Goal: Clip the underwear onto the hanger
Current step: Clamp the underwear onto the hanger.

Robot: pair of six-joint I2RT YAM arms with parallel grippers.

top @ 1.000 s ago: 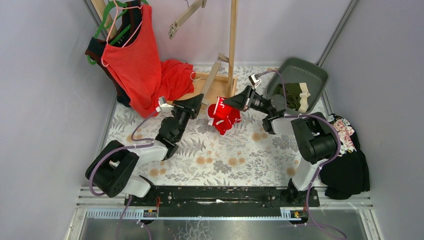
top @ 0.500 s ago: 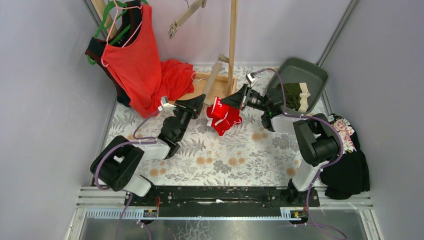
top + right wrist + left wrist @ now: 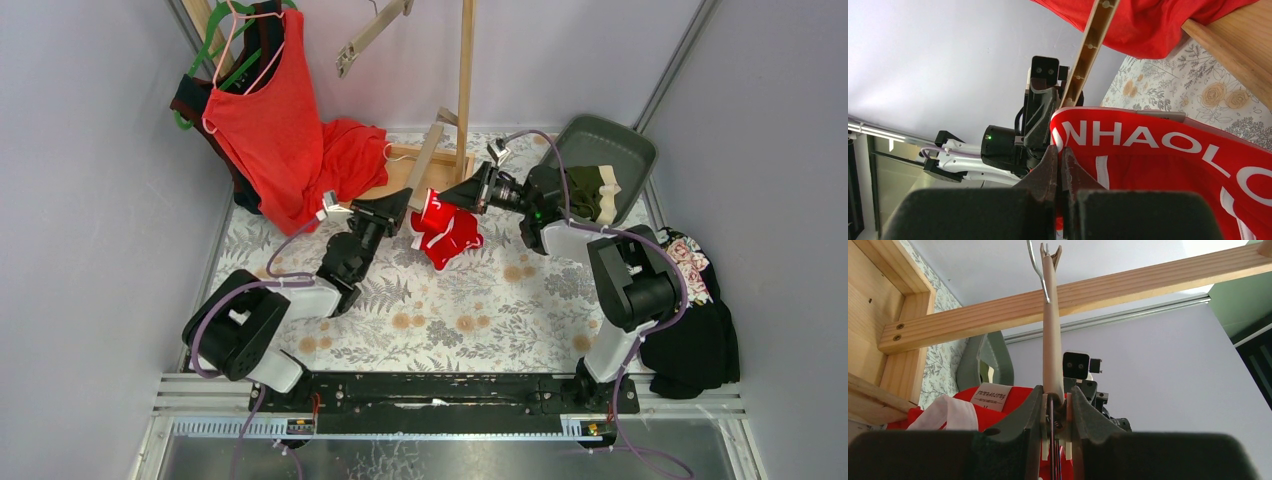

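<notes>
Since both my grippers have their fingers full, here's the rundown. My right gripper [image 3: 1060,159] is clamped all the way down on the waistband of the red briefs [image 3: 1168,165]. The white lettering runs off to the right of my fingertips, and the rest of the cloth is bunched below them over the flowery table [image 3: 470,310].

My left gripper [image 3: 1056,402] is squeezed narrow around the bottom end of the tan hanger [image 3: 1052,335], which sticks straight up out of my fingers, crossing a wooden beam [image 3: 1128,285]. The two sets of fingertips face each other, close together, with the red waistband just beside the hanger end. I can't tell if the clip has actually bitten the fabric.

The olive briefs [image 3: 588,190] are back behind my right wrist, lying in the grey bin [image 3: 610,140].
</notes>
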